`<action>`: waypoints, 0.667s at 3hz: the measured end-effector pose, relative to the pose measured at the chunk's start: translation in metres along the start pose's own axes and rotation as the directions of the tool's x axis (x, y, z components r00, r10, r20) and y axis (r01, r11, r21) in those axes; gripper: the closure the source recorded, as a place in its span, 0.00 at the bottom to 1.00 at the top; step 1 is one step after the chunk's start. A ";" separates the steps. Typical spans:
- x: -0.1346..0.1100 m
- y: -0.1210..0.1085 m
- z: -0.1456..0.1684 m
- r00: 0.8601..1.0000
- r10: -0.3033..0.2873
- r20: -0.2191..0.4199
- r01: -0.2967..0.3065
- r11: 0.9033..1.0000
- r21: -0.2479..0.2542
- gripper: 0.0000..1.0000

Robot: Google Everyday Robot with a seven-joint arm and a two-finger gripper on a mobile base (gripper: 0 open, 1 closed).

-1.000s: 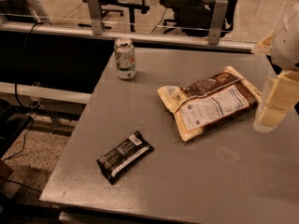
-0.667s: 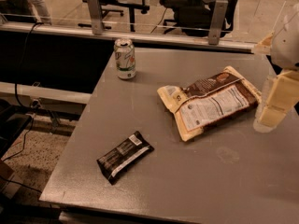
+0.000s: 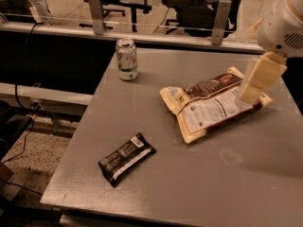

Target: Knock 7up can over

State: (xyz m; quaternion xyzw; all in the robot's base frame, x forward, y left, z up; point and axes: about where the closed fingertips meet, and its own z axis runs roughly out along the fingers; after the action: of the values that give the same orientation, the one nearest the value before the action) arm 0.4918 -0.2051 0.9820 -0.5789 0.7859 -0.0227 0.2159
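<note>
Silver-white metal with green letters: in the camera view, that is the 7up can (image 3: 127, 59). It stands up straight near the far left corner of the grey worktop (image 3: 199, 188), close to the far edge.

The can is thin, hard and smooth. I think it is light and easy to tip, more so if it is empty, but I cannot see inside. It does not need to be grabbed. A push high on its side, near the top rim, should tip it. A push low down may only make it slide.

The jaws hang from the white arm (image 3: 284, 20) by the right edge of the worktop. They are over the right end of the tan bag (image 3: 213, 108) and well apart from the can. They are open.

A black snack bar (image 3: 127, 158) lies near the front left corner.
</note>
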 end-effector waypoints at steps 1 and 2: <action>-0.024 -0.039 0.025 0.997 0.021 0.080 -0.022 1.000 0.016 0.00; -0.049 -0.073 0.053 0.987 0.038 0.157 -0.041 0.999 0.013 0.00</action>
State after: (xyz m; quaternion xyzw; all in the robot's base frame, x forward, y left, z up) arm 0.5883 -0.1723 0.9698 -0.5614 0.7776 0.0208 0.2823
